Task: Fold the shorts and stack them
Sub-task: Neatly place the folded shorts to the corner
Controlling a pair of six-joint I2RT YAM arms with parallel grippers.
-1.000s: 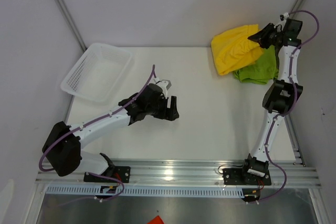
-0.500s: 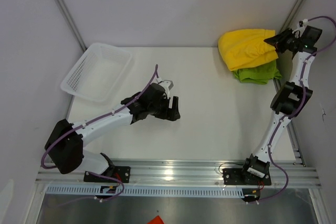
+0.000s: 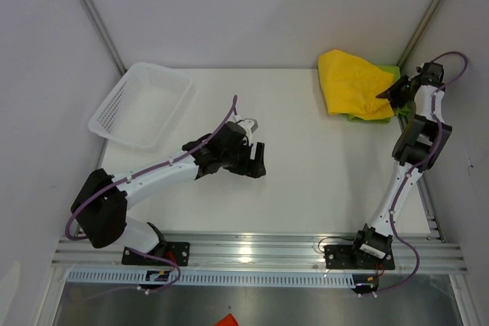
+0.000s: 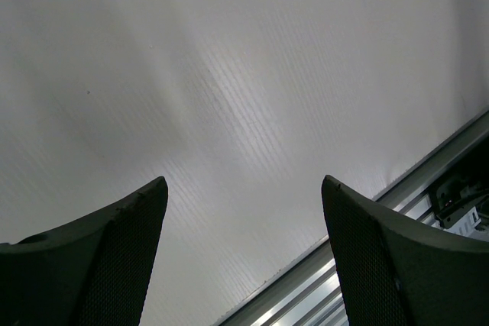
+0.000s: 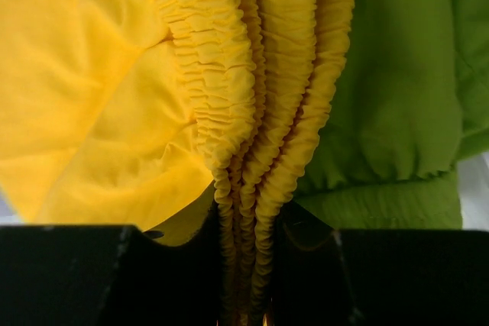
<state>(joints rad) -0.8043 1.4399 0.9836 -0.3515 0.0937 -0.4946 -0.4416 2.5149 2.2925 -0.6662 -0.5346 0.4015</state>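
Overhead view, landmark: white basket (image 3: 145, 104) at the far left of the table (image 3: 306, 166).
Overhead view, shorts: yellow shorts (image 3: 353, 82) lie folded far to the right of the basket, at the table's far right corner. They cover most of the green shorts (image 3: 392, 72), and only slivers of green show at the edges.
Overhead view, right gripper (image 3: 390, 95): at the right edge of the yellow pile, on the side away from the basket.
Overhead view, left gripper (image 3: 258, 162): low over bare table, right of and nearer than the basket, well apart from both shorts.
Left wrist view, fingers (image 4: 114, 250): spread wide with nothing between them, only table surface and a metal rail (image 4: 428, 181) beyond.
Right wrist view, grip: jaws pinched onto the gathered elastic waistband (image 5: 252, 112) of the yellow pair. Green fabric sits just beside it on the right, and I cannot tell whether any is caught.
Progress, judged: both pairs folded; the yellow pair is being laid on the green pair.
Risk 1: green cloth drags along if friction or a snagged fold links the two.
Risk 2: the thick bunched elastic slips out under a sharp pull.
Risk 3: a one-point hold leaves the shorts crumpled and hard to lay flat.
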